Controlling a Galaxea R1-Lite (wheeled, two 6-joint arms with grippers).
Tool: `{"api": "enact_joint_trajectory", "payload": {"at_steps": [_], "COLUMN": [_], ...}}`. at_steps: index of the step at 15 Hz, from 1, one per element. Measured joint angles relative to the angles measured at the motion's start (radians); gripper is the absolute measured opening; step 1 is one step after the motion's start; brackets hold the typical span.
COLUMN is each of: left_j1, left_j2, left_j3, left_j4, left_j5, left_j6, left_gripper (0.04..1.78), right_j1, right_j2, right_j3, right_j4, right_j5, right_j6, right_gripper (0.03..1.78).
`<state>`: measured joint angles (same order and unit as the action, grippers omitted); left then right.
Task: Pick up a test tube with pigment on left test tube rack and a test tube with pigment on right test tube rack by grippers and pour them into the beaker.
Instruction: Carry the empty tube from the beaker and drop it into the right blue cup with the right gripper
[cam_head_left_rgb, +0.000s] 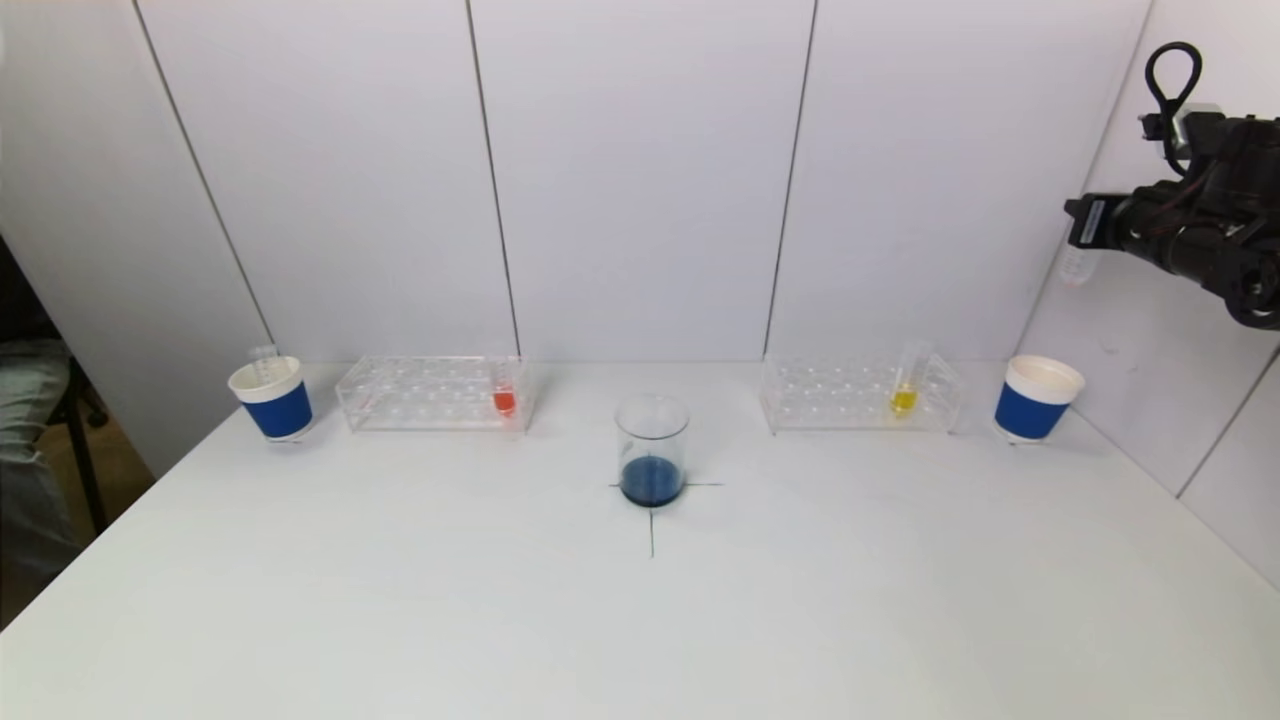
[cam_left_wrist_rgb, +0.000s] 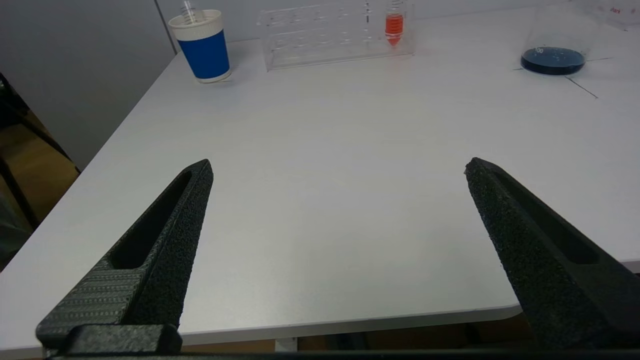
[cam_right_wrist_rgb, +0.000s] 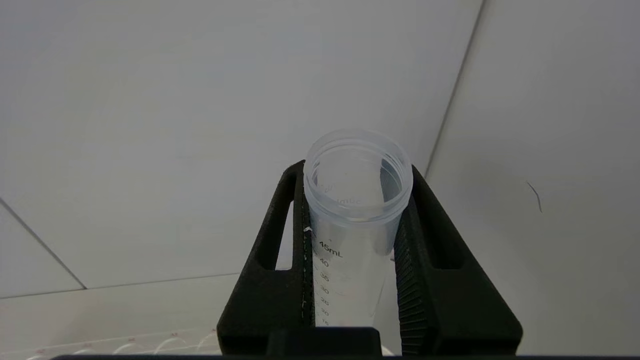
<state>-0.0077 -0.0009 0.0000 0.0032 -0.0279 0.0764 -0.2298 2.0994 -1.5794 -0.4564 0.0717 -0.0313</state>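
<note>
Beaker (cam_head_left_rgb: 652, 450): stands on a cross mark at mid-table (cam_head_left_rgb: 640, 620), dark blue liquid pooled in its bottom.
Left rack (cam_head_left_rgb: 435, 392): behind the beaker toward the robot's left — one tube of orange pigment (cam_head_left_rgb: 504, 398) upright at the end nearer the beaker.
Right rack (cam_head_left_rgb: 860, 394): behind the beaker toward the robot's right, holding a tube of yellow pigment (cam_head_left_rgb: 904, 392).
Right pincer (cam_right_wrist_rgb: 357, 200): raised high and far right of the beaker, clamped on an empty clear tube (cam_right_wrist_rgb: 356, 220).
Left pincer (cam_left_wrist_rgb: 337, 172): high over the table's near edge, well short of the beaker — fingers spread wide, nothing between them.
Blue cups: one (cam_head_left_rgb: 271, 398) beyond the left rack with a tube in it, one (cam_head_left_rgb: 1036, 398) beyond the right rack.
</note>
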Motion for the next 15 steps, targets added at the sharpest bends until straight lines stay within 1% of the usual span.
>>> {"api": "enact_joint_trajectory", "payload": {"at_steps": [7,11,15], "left_j1": [0.0,0.0,0.0], "left_j2": [0.0,0.0,0.0], "left_j3": [0.0,0.0,0.0], "left_j4": [0.0,0.0,0.0], "left_j5": [0.001,0.001,0.001], "left_j6": [0.0,0.0,0.0], "left_gripper": [1.76,1.76,1.76], "right_j1": [-0.02,-0.023,-0.022], "right_j2": [0.041,0.069,0.094], "right_j3": [0.03,0.06,0.074], "right_j4": [-0.008,-0.092,-0.1], "right_j5": [0.001,0.001,0.001], "right_j6": [0.015,0.013,0.013], "right_gripper": [0.51,0.51,0.51]}}
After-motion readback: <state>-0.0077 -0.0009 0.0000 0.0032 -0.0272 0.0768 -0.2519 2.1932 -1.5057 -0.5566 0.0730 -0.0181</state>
